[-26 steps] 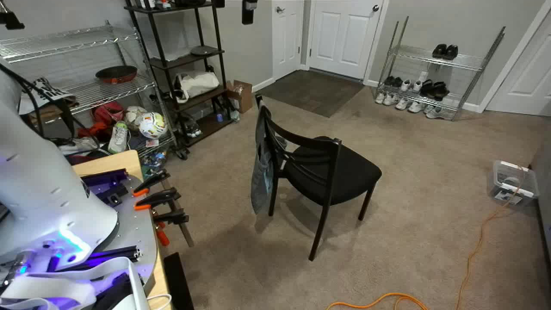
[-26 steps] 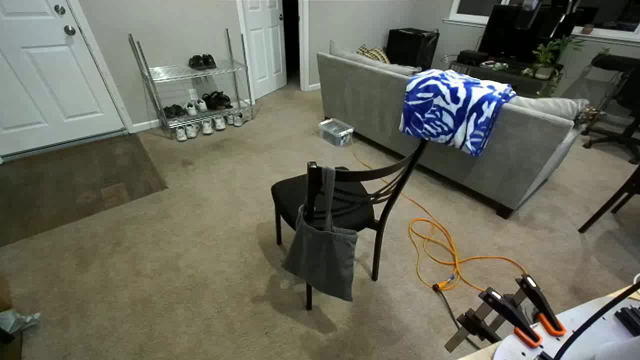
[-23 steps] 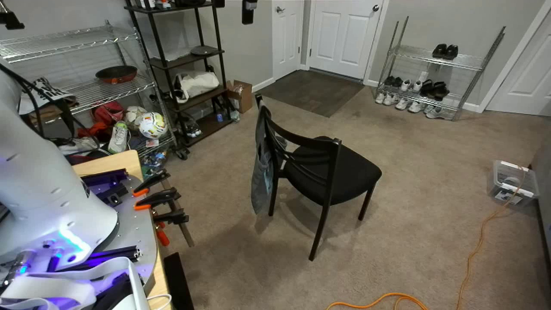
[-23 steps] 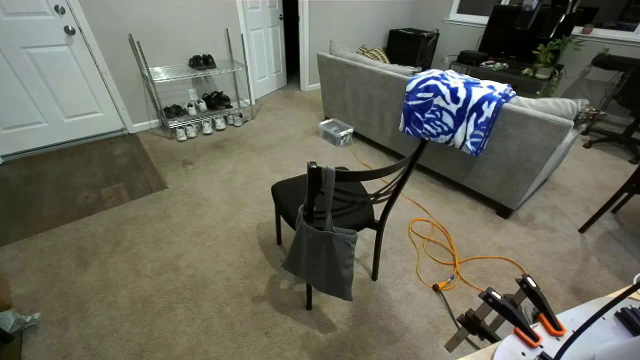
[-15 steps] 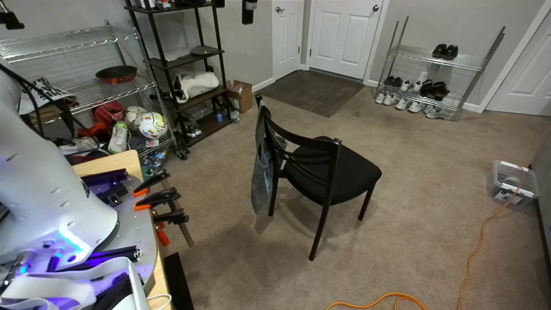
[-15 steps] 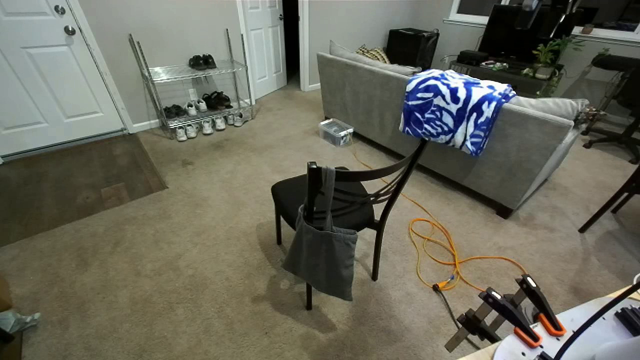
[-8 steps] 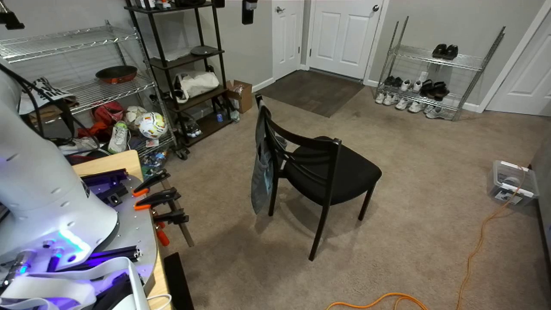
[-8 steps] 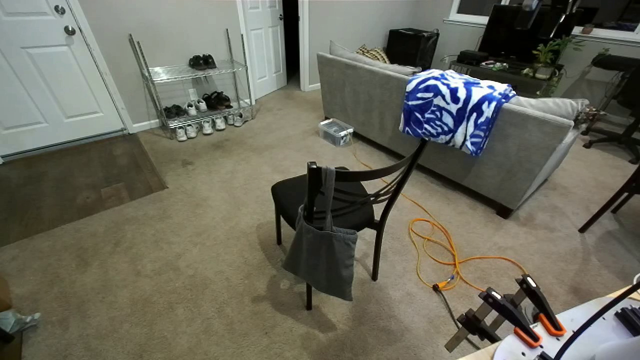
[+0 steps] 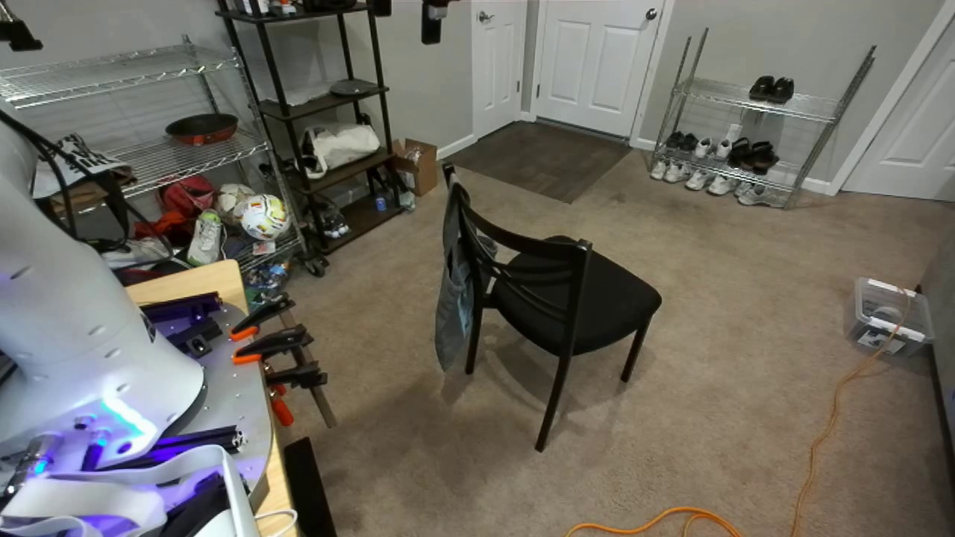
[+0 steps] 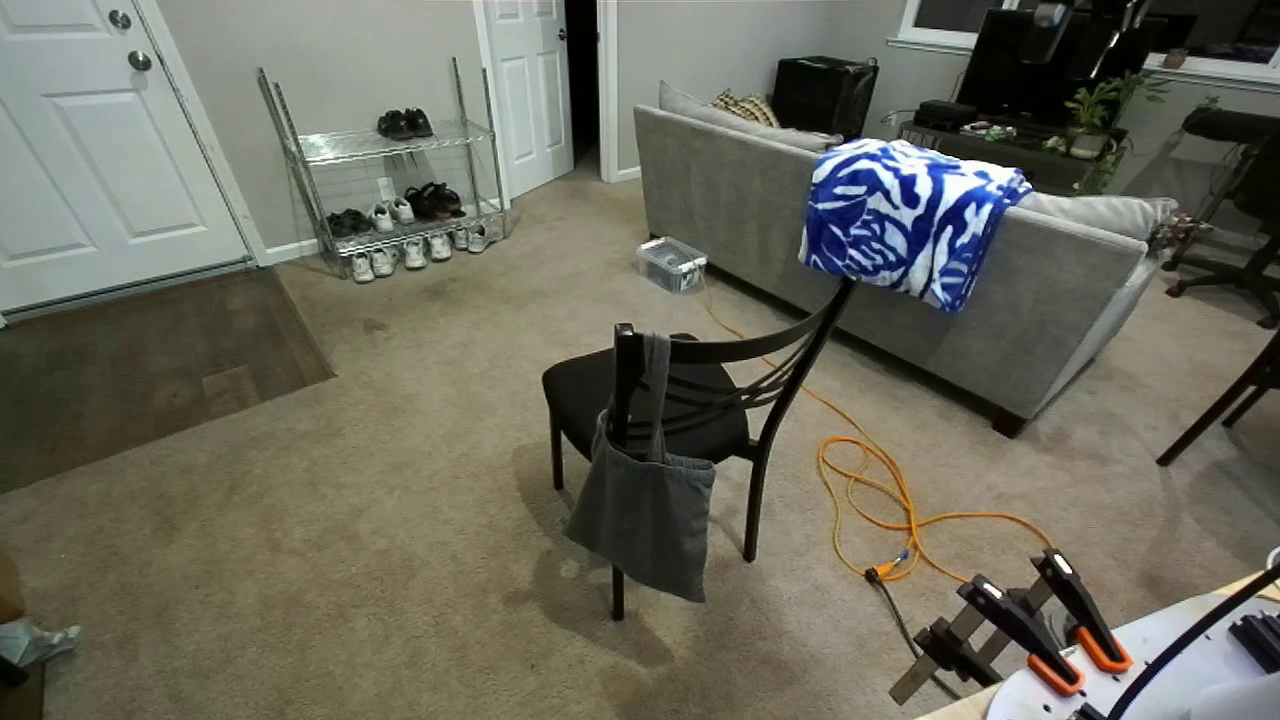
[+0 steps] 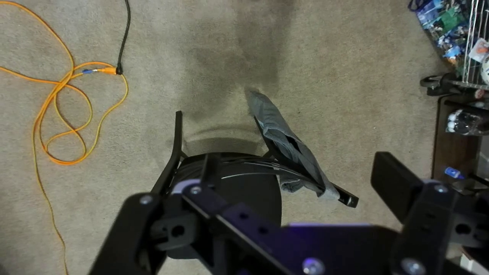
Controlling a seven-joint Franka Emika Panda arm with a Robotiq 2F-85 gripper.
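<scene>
My gripper [image 11: 301, 173] shows in the wrist view with its two black fingers wide apart and nothing between the pads. It is high above a black chair [image 11: 244, 191]. A grey cloth bag [image 11: 282, 130] hangs by its straps from one post of the chair back. In the wrist view the bag and the post's top appear in the gap between the fingers, lower down and untouched. The chair [image 10: 650, 400] and bag [image 10: 645, 510] also show in an exterior view. Only part of the gripper [image 10: 1085, 40] shows at that view's top edge.
An orange cord [image 10: 905, 510] lies looped on the carpet beside the chair. A grey sofa [image 10: 740, 200] with a blue and white blanket [image 10: 905, 215] stands behind. Clamps [image 9: 272, 343] jut from the table edge near my base. Shelves [image 9: 321, 112] stand along the wall.
The gripper parts at the top edges of both exterior views have shifted slightly. The chair, the bag and the other things have not moved.
</scene>
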